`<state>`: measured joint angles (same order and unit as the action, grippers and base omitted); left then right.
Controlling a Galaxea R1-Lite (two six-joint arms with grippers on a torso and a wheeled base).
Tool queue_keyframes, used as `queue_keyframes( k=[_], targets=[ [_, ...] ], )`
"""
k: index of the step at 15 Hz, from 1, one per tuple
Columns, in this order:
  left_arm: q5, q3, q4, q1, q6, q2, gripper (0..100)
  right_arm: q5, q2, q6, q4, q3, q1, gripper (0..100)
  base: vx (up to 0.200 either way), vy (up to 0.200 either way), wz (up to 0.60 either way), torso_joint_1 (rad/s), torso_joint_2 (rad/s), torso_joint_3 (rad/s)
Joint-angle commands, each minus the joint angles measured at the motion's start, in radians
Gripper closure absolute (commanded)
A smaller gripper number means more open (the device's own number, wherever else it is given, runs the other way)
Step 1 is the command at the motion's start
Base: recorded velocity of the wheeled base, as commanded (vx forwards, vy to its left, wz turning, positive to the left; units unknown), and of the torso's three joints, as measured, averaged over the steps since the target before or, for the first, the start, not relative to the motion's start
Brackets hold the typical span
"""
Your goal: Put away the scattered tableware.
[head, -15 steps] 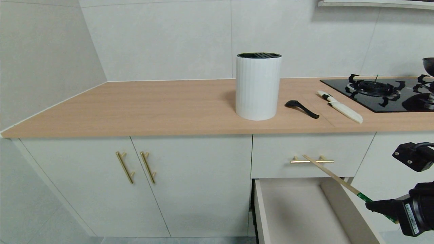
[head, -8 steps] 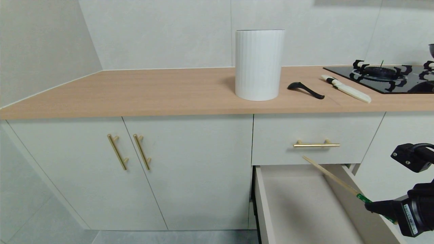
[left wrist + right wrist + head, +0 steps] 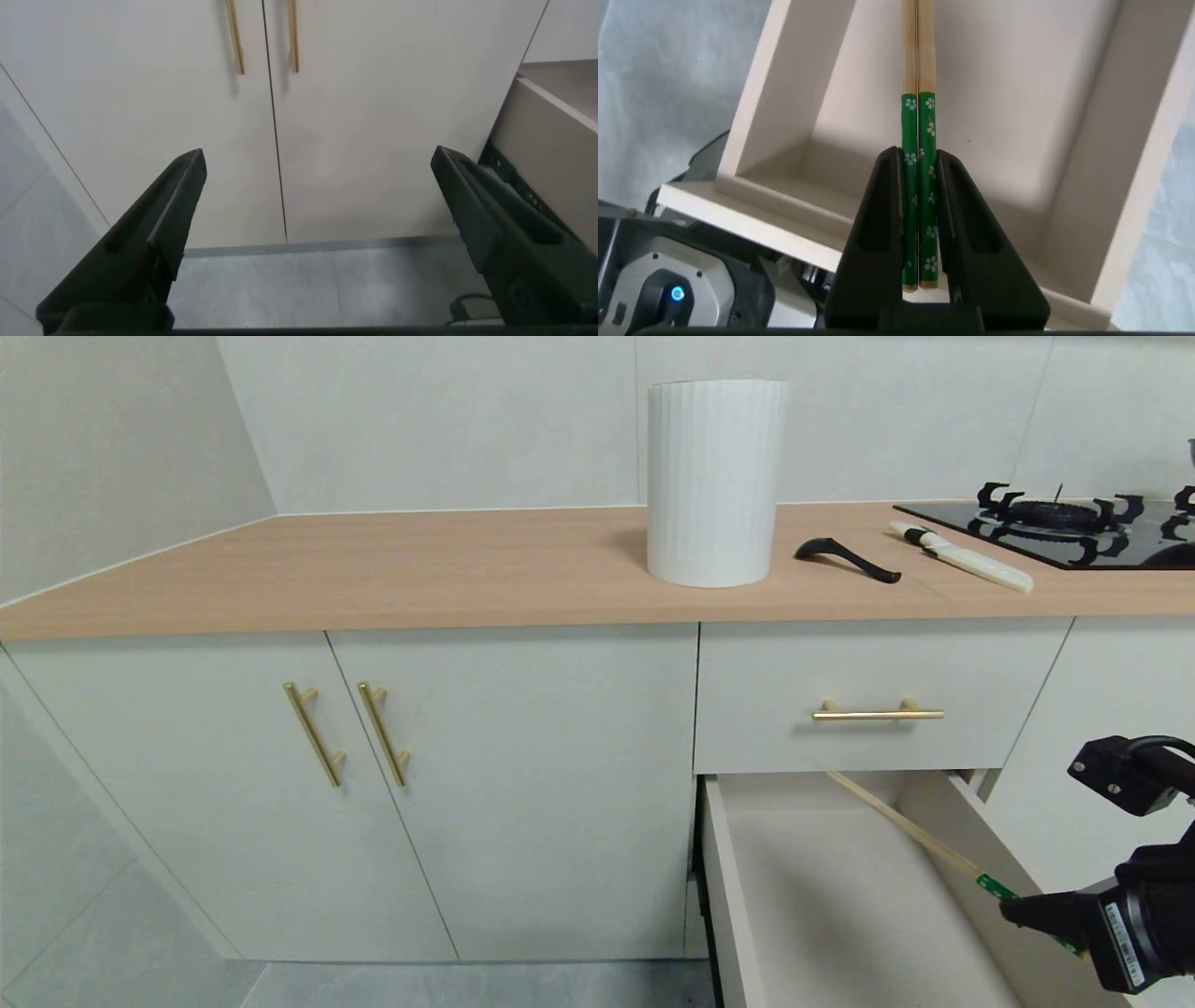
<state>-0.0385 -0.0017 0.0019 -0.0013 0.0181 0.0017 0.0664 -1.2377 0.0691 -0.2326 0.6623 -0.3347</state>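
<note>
Gripping chopsticks (image 3: pixel 918 56), right end effector (image 3: pixel 918 163) hovers above the open drawer (image 3: pixel 720 887).

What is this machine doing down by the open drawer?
The robot is tidying up tableware. Its right gripper is shut on a pair of chopsticks, holding them over the open drawer below the counter. Its left gripper is open and holds nothing, in front of the cabinet doors. A black spoon and a knife lie on the counter beside a white canister, not yet put away.
</note>
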Motion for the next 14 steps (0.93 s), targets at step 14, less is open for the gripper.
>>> queue_keyframes(
  k=[14],
  targets=[
    [0.000, 0.000, 0.000, 0.000, 0.000, 0.000, 0, 0.039, -0.677, 0.282, 0.147, 0.255, -0.130, 100, 0.000, 0.000, 0.00, 0.000, 0.00, 0.000]
  ],
)
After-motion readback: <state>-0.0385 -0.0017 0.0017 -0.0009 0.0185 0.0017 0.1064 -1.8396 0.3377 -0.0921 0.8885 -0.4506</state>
